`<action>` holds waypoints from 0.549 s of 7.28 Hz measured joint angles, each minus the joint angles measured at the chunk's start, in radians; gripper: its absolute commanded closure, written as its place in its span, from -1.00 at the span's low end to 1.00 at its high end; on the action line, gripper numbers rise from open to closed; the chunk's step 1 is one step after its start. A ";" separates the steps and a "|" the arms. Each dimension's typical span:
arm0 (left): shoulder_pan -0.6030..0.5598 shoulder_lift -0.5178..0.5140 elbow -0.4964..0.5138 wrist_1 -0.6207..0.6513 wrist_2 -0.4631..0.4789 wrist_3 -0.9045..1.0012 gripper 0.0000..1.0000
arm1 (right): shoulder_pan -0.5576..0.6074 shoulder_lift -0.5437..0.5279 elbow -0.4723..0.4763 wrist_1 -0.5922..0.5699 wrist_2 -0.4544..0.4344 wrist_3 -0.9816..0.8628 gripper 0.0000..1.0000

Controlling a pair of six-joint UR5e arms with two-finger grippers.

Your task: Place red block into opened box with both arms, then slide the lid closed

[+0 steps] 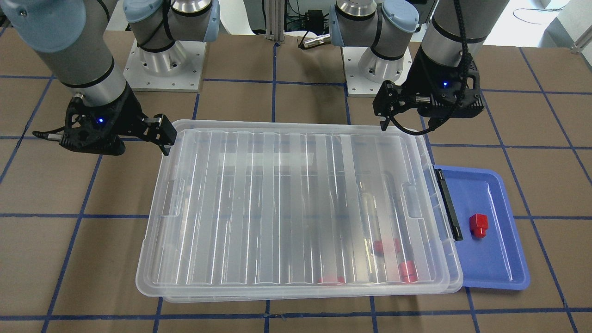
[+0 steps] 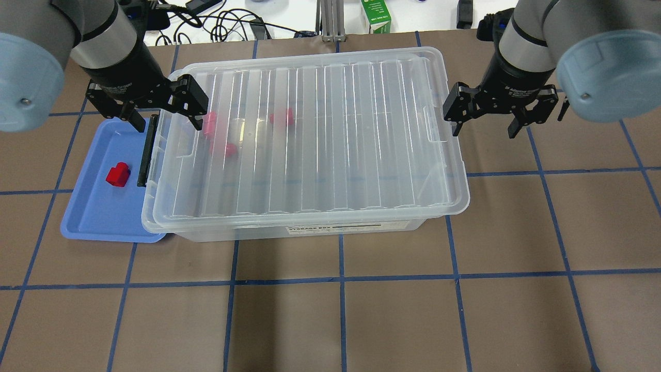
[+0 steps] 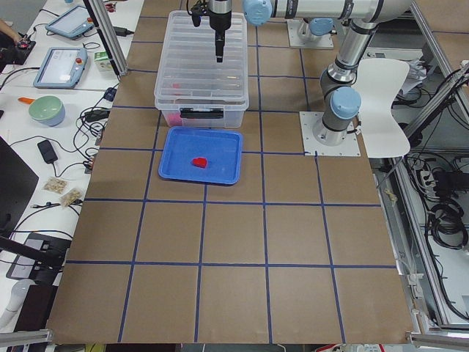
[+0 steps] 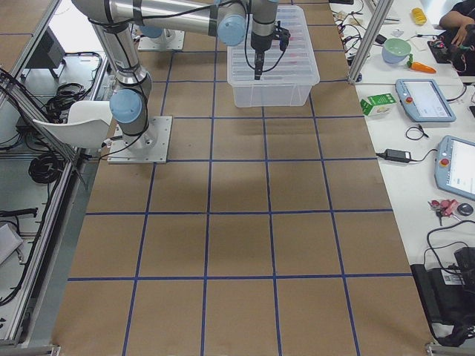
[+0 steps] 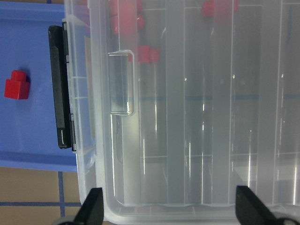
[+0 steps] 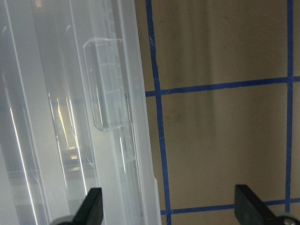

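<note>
Left claw [image 2: 166, 120], jaws wide, over end of clear ribbed lid [image 2: 320, 134]; small glossy red block [image 2: 118, 174] lies just outboard on blue plastic tray [image 2: 93, 219], toward surface's left edge.

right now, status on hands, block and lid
Left hand open, empty. Right hand open, empty. Red block on blue tray, outside box. Lid covers box, blocking the way in.

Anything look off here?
The lid sits shifted toward the robot's right, overhanging the box, while one red block lies outside on the blue tray. The left gripper and right gripper hang open, empty.
</note>
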 measured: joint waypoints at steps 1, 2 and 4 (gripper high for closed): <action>0.000 0.000 0.000 0.000 0.000 0.000 -1.00 | 0.000 0.026 0.000 -0.040 0.023 -0.001 -1.00; 0.000 -0.001 0.000 0.000 0.000 0.000 -1.00 | -0.001 0.052 0.001 -0.069 0.032 -0.003 -1.00; 0.000 -0.003 0.000 0.000 -0.001 0.000 -1.00 | -0.006 0.088 0.004 -0.094 0.027 -0.004 -1.00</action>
